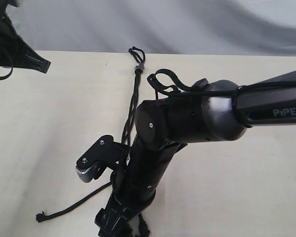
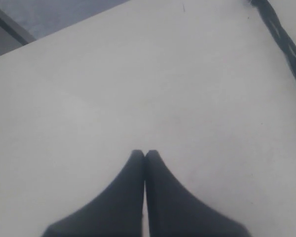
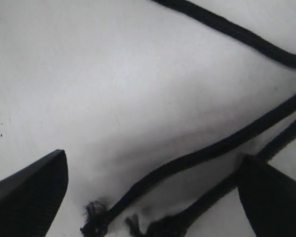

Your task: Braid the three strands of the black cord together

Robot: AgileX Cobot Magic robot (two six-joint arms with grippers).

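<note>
A cream table (image 1: 49, 138) fills the scene, with a grey backdrop behind its far edge. At the far left corner the left gripper (image 1: 45, 65) hangs over bare tabletop, well apart from the cord. Its wrist view shows the two dark fingers (image 2: 123, 197) pressed together tip to tip, with nothing between them.

Further right and nearer the front, one loose strand (image 1: 74, 205) lies curved on the table. It ends in a frayed knot (image 1: 40, 216) at its left end.

Near the middle, the black cord (image 1: 132, 106) runs from the table's far edge toward the front. At its far end, short loops (image 1: 136, 52) sit just beyond a small grey clip (image 1: 139, 67). Below the clip the cord is twisted into a braid, which is then hidden behind the right arm (image 1: 187, 118).

That arm reaches in from the right edge and bends down over the cord's loose tails. The right gripper (image 3: 152, 165) at its end points down near the front edge of the table. In its wrist view its fingers (image 3: 29, 192) stand wide apart, holding nothing. Between them two strands (image 3: 202, 155) lie side by side on the table, each ending in a frayed tuft. A third strand (image 3: 237, 32) crosses farther off.
</note>
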